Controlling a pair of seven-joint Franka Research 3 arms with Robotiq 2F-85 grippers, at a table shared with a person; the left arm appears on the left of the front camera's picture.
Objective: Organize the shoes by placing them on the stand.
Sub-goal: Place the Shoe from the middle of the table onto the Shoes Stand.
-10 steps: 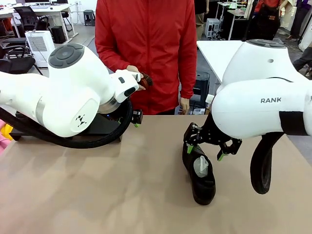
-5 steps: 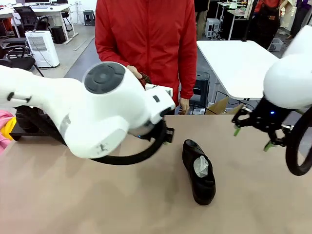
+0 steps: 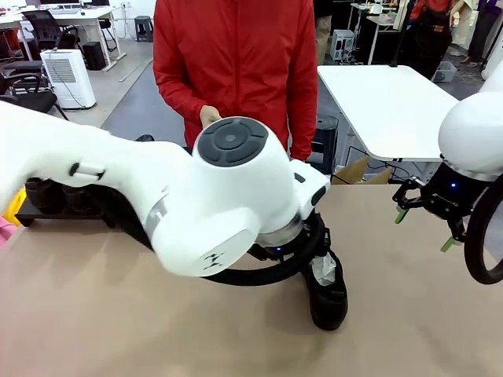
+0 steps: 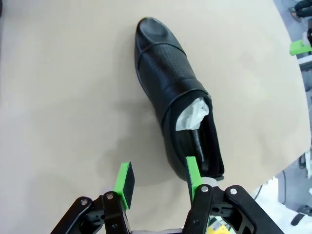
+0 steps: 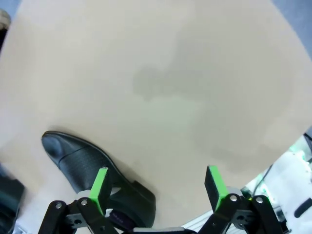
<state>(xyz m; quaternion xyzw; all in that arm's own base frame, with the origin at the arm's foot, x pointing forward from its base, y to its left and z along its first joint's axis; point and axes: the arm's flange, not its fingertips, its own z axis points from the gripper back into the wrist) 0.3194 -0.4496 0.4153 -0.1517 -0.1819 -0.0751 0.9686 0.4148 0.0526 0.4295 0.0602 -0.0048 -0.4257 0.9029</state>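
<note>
Left wrist view: a black shoe (image 4: 178, 105) is seen lying on the tan table (image 4: 68, 97), crumpled white paper (image 4: 193, 111) stuffed into its opening. The left gripper (image 4: 158, 183) is held just above the heel, fingers apart and gripping nothing. The right gripper (image 3: 428, 221) is raised at the table's right, fingers spread wide. Shoes (image 3: 47, 195) are seen on the stand (image 3: 31, 212) at far left.

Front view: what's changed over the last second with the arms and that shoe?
The left gripper swung from the stand across to the shoe, jaws half open at its heel, empty. The right gripper, open, pulled away from the shoe to the table's right edge. The shoe hasn't moved.
</note>
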